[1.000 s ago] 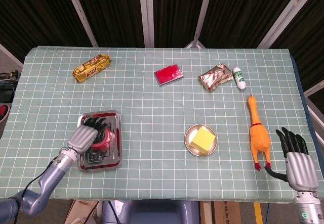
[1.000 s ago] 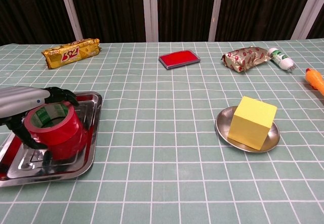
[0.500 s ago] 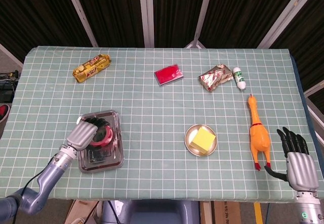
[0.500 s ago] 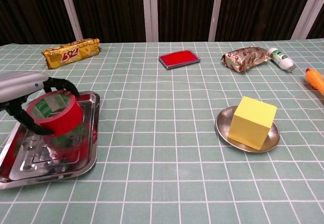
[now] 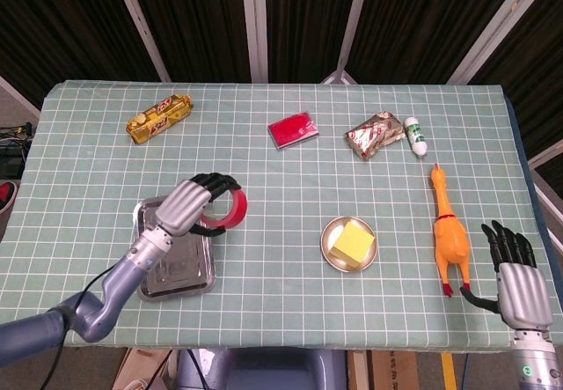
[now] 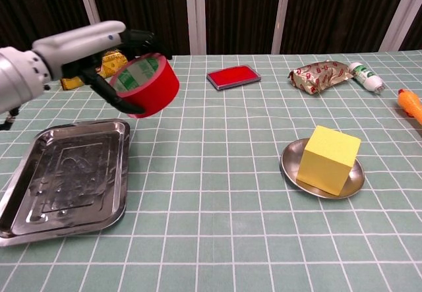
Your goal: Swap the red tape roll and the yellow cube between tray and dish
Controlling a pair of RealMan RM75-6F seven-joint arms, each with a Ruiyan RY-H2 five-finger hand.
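My left hand (image 5: pixel 192 204) (image 6: pixel 99 47) grips the red tape roll (image 5: pixel 225 210) (image 6: pixel 145 85) and holds it in the air above the right edge of the steel tray (image 5: pixel 180 271) (image 6: pixel 66 176), which now has nothing in it. The yellow cube (image 5: pixel 353 243) (image 6: pixel 328 159) sits in the small round metal dish (image 5: pixel 332 251) (image 6: pixel 290 163) right of centre. My right hand (image 5: pixel 515 271) hovers open above the table's front right corner, beside the rubber chicken; the chest view does not show it.
An orange rubber chicken (image 5: pixel 448 231) lies at the right. Along the back lie a gold snack pack (image 5: pixel 159 117) (image 6: pixel 91 67), a red flat case (image 5: pixel 293 129) (image 6: pixel 233 77), a foil wrapper (image 5: pixel 373 134) (image 6: pixel 319 75) and a small white bottle (image 5: pixel 416 136) (image 6: pixel 366 76).
My left hand has lifted the red tape roll out of the tray and carried it up and to the right. The right hand has not moved.
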